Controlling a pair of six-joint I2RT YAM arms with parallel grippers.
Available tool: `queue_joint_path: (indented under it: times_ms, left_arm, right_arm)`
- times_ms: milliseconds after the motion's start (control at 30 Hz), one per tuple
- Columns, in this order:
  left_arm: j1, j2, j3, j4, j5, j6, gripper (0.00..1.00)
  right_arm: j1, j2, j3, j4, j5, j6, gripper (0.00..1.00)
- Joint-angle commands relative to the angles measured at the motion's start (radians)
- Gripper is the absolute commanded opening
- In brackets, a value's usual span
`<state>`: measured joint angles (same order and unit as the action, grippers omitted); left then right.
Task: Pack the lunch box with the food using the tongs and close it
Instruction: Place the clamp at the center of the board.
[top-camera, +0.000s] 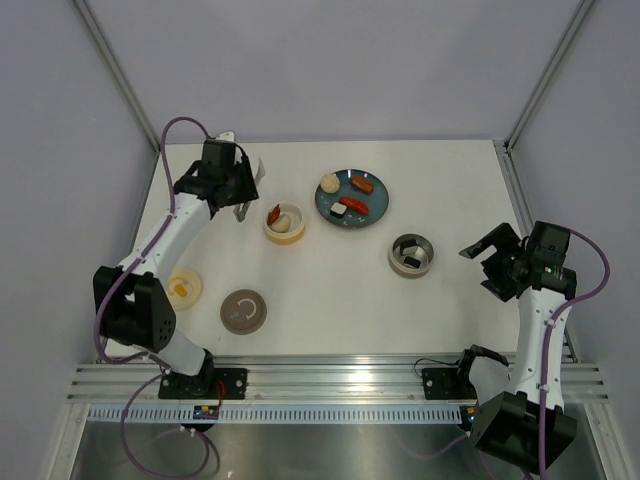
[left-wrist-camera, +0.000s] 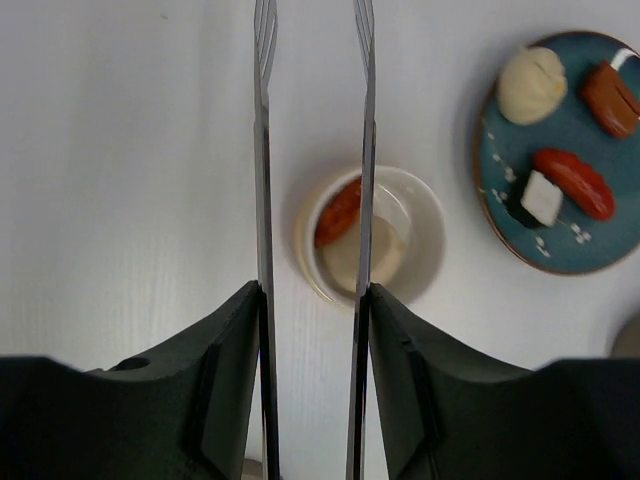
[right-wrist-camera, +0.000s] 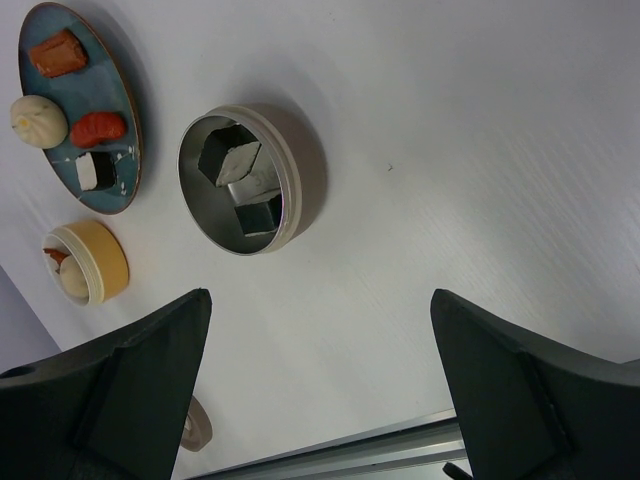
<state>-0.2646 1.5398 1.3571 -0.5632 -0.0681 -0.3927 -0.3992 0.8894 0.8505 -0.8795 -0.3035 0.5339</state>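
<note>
My left gripper (top-camera: 238, 192) holds the silver tongs (left-wrist-camera: 263, 180). Their two arms stand apart with nothing between the tips, and they reach past the cream lunch box bowl (top-camera: 284, 222). That bowl (left-wrist-camera: 425, 245) holds a sausage (left-wrist-camera: 338, 212) and a bun (left-wrist-camera: 382, 252). On the teal plate (top-camera: 378, 208) lie a bun (left-wrist-camera: 532, 85), two sausages (left-wrist-camera: 573, 182) and a sushi bit (left-wrist-camera: 540, 198). A metal lunch box tier (top-camera: 411, 254) holds sushi bits (right-wrist-camera: 240, 160). At the right my right gripper (top-camera: 490, 262) hangs open and empty over bare table (right-wrist-camera: 320, 295).
A round brown lid (top-camera: 243, 310) and a small cream dish (top-camera: 183, 289) lie near the left arm's base. An aluminium rail (top-camera: 330, 380) runs along the near edge. Frame posts stand at the back corners.
</note>
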Motion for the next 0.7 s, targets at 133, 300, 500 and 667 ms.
queue_joint_path:
  times_ms: [133, 300, 500, 667]
  left_arm:
    - [0.085, 0.172, 0.076, 0.117, -0.091, 0.021, 0.48]
    - [0.136, 0.264, 0.082, 0.112, -0.105, 0.025, 0.48]
    - [0.171, 0.310, 0.066, 0.103, -0.093, -0.003, 0.58]
    - [0.173, 0.321, 0.089, 0.045, -0.117, -0.002, 0.83]
  right_arm:
    - [-0.001, -0.013, 0.009, 0.019, -0.019, -0.018, 0.99]
    - [-0.001, -0.023, 0.005, 0.011, -0.016, -0.020, 0.99]
    - [-0.001, -0.006, 0.007, 0.020, -0.019, -0.015, 1.00]
    - [-0.001, 0.000, 0.005, 0.028, -0.023, -0.012, 0.99]
